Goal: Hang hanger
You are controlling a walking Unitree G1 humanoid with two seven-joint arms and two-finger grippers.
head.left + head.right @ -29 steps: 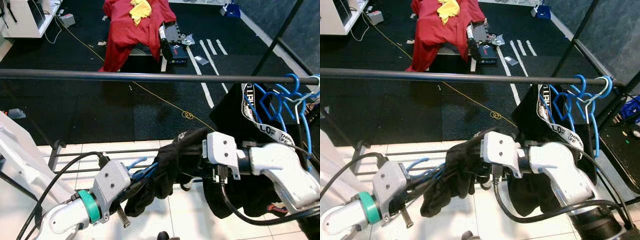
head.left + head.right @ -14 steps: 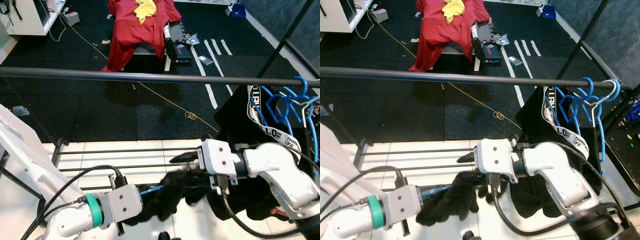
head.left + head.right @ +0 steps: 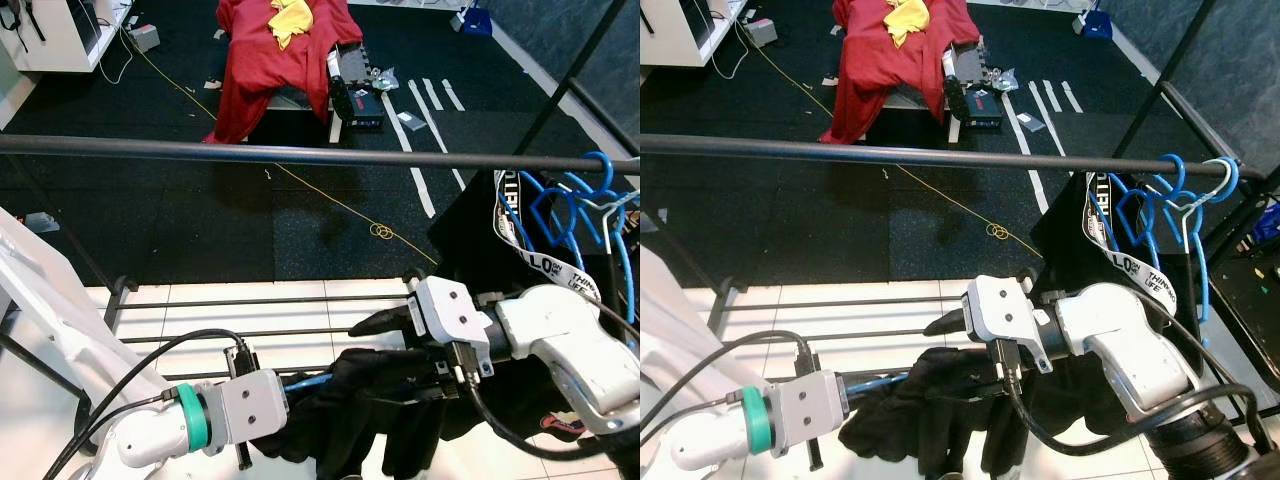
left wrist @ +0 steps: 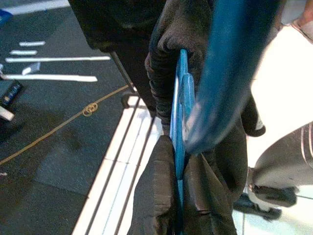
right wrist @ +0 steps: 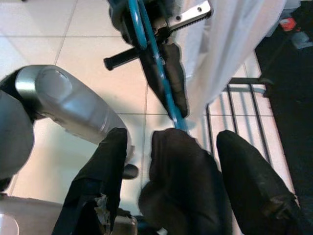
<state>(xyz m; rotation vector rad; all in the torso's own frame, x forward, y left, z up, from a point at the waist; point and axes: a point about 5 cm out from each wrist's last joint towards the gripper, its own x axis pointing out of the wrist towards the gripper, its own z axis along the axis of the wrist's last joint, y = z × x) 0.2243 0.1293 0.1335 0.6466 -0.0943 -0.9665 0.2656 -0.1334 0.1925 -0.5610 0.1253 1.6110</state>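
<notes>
A long dark clothes rail [image 3: 300, 154] runs straight across the scene, above black floor mats beyond and white floor tiles nearer the robot. At the rail's right end hang several blue hangers [image 3: 575, 205] with a black garment with white lettered trim [image 3: 520, 245] beneath them. Far back on the mats lies a red cloth [image 3: 268, 55] with a yellow piece [image 3: 284, 18] on top. Below the rail, low over the tiles, the two white arms meet around a bunched black garment [image 3: 365, 410] draped over a blue hanger [image 4: 180, 125]. The left end effector [image 3: 290, 425] comes in from the lower left and is clenched on the blue hanger, whose thin arm emerges from it and disappears into the dark cloth; the left wrist view shows the hanger's edge running between folds of the fabric. The right end effector [image 3: 950, 345] reaches in from the right with its fingers spread apart, one black finger [image 3: 375, 322] clear above the garment and the other down against the cloth, gripping nothing.
</notes>
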